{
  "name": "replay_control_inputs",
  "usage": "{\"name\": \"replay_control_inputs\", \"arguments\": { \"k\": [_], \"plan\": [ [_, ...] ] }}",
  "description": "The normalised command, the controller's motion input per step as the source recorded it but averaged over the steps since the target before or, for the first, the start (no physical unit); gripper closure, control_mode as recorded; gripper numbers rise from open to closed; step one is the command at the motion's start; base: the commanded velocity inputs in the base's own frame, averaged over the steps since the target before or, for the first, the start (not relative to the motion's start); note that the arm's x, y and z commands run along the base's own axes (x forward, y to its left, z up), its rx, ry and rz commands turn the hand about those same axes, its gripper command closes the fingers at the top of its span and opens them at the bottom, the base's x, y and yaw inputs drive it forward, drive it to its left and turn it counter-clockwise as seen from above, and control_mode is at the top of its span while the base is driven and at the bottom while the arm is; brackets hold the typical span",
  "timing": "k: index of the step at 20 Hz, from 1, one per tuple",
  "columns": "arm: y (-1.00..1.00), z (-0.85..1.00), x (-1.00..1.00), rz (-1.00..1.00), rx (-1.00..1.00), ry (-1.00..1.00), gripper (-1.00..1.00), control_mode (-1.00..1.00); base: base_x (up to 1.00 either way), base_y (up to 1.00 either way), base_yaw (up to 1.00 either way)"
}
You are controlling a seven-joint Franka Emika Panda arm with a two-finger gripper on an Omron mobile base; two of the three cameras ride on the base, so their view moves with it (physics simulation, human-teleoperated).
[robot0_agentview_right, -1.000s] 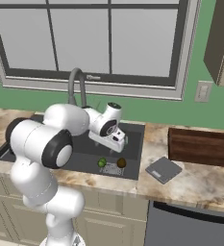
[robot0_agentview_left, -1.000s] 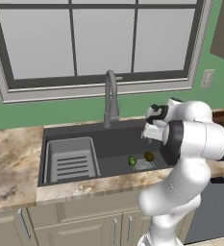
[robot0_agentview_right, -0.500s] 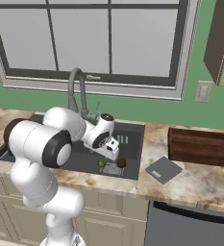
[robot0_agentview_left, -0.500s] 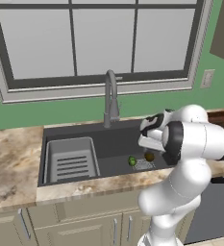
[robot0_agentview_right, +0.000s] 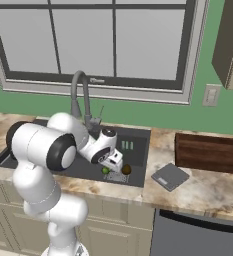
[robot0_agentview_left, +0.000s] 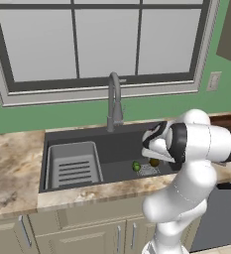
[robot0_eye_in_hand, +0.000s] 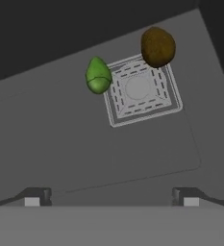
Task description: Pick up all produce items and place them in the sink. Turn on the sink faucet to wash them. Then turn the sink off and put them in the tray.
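Two produce items lie on the floor of the dark sink (robot0_agentview_left: 87, 136) by its square drain grate (robot0_eye_in_hand: 140, 89). One is bright green (robot0_eye_in_hand: 98, 76) (robot0_agentview_left: 136, 166) (robot0_agentview_right: 106, 170), the other dark brown (robot0_eye_in_hand: 157, 46) (robot0_agentview_left: 154, 162) (robot0_agentview_right: 126, 170). My gripper (robot0_eye_in_hand: 111, 199) (robot0_agentview_right: 116, 163) hangs open just above them inside the basin, holding nothing. Both items sit ahead of the fingertips (robot0_eye_in_hand: 34, 200) and apart from them. The grey gooseneck faucet (robot0_agentview_left: 114, 99) (robot0_agentview_right: 80, 95) stands behind the basin with no water showing. On the counter to the right sits the reddish-brown wooden tray (robot0_agentview_right: 208, 152).
A light grey ribbed rack (robot0_agentview_left: 73, 166) fills the sink's left part. A small flat grey square (robot0_agentview_right: 170, 176) lies on the counter between sink and tray. The window sill runs behind the faucet, and a wall outlet (robot0_agentview_right: 210, 95) is at the right.
The hand has dropped from above the sink's right side down into the basin, closer to the two produce items. The jaws stayed open.
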Motion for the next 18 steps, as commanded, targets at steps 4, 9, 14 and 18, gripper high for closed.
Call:
{"name": "replay_control_inputs", "arguments": {
  "k": [4,9,14,18],
  "plan": [
    [0.02,-0.12,0.00,0.01,-0.01,-0.22,-1.00,-1.00,0.00,0.00,0.00],
    [0.10,-0.15,0.00,0.00,0.00,-0.15,-1.00,-1.00,0.00,0.00,0.00],
    [0.13,-0.15,0.09,0.00,0.00,0.00,-1.00,-1.00,0.00,0.00,0.00],
    [0.07,-0.06,0.21,0.00,0.00,0.03,-1.00,-1.00,0.00,0.00,0.00]
  ]
}}
